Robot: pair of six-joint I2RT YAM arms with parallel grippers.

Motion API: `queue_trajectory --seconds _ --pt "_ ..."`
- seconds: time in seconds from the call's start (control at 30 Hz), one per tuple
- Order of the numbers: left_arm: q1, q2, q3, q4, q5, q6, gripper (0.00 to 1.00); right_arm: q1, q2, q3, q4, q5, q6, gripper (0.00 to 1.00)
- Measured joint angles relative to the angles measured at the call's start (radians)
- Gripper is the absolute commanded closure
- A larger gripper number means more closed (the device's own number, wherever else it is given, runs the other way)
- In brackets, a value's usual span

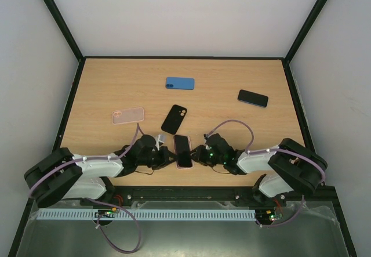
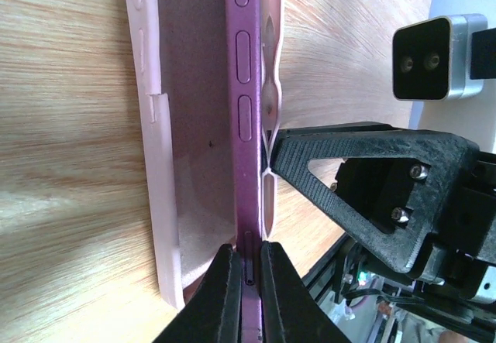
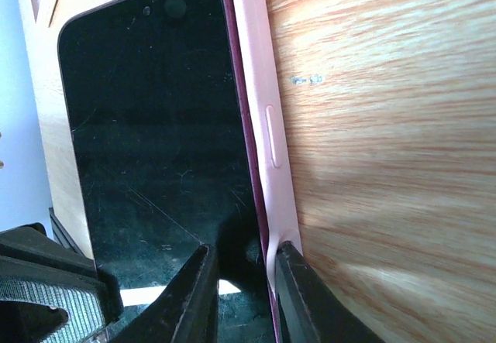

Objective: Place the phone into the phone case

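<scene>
A purple phone (image 1: 182,147) with a black screen (image 3: 147,126) lies partly inside a pink phone case (image 2: 198,126) near the table's front edge, between my two grippers. In the left wrist view the phone (image 2: 242,149) stands tilted, with its left edge raised off the case floor. My left gripper (image 2: 248,269) is shut on that raised edge. My right gripper (image 3: 244,254) straddles the opposite side. One of its fingers is over the screen and the other dents the case wall (image 3: 267,134) inward. That finger's tip (image 2: 349,180) also shows pressing on the wall in the left wrist view.
Farther back on the wooden table (image 1: 104,89) lie a blue case (image 1: 179,83), a black phone (image 1: 253,98), a black case (image 1: 174,119) and a clear pink case (image 1: 127,115). Black frame rails (image 1: 184,57) edge the table.
</scene>
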Motion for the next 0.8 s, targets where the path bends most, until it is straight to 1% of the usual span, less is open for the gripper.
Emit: queue_trajectory --seconds 0.13,0.27,0.37,0.5,0.57,0.63,0.8 --pt "0.000 -0.001 0.015 -0.042 -0.013 0.019 0.84 0.005 -0.006 0.000 -0.004 0.013 -0.013 0.70" --pt "0.000 -0.013 0.016 -0.102 -0.051 0.038 0.80 0.017 -0.066 0.033 -0.122 0.088 -0.072 0.68" --pt "0.000 -0.021 0.025 -0.138 -0.079 0.056 0.79 0.012 -0.119 0.049 -0.207 0.158 -0.115 0.70" --pt "0.001 -0.019 0.053 -0.177 -0.102 0.084 0.78 -0.021 -0.144 0.063 -0.264 0.206 -0.164 0.76" --pt "0.002 -0.014 0.070 -0.189 -0.113 0.095 0.76 -0.041 -0.137 0.063 -0.270 0.206 -0.183 0.80" --pt "0.003 -0.008 0.081 -0.199 -0.123 0.102 0.74 -0.051 -0.118 0.069 -0.270 0.198 -0.197 0.82" --pt "0.010 0.030 0.101 -0.216 -0.150 0.123 0.74 -0.054 -0.054 0.081 -0.233 0.145 -0.202 0.82"
